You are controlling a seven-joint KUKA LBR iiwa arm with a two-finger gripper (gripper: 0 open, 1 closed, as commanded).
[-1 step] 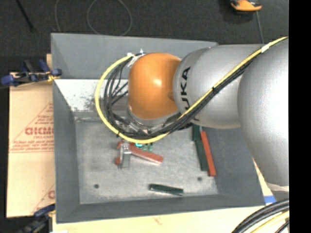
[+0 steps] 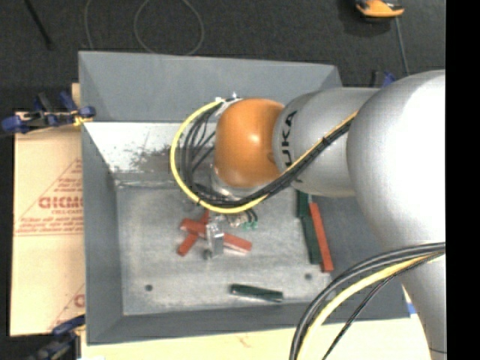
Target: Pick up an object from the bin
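Note:
My gripper (image 2: pixel 216 240) is low over the bin floor near the middle, its upper part hidden under the arm's orange cover. Red plastic pieces lie right around it: a bent one (image 2: pixel 190 236) on its left and a flatter one (image 2: pixel 239 242) on its right. They touch or lie partly beneath the metal tip, and I cannot tell whether any of them is gripped. A small green bit (image 2: pixel 250 219) peeks out just above the right piece.
A dark green pen-like stick (image 2: pixel 256 293) lies near the bin's front wall. Along the right wall lie a long green strip (image 2: pixel 306 231) and a long red-orange strip (image 2: pixel 322 240), side by side. The arm covers the bin's back right.

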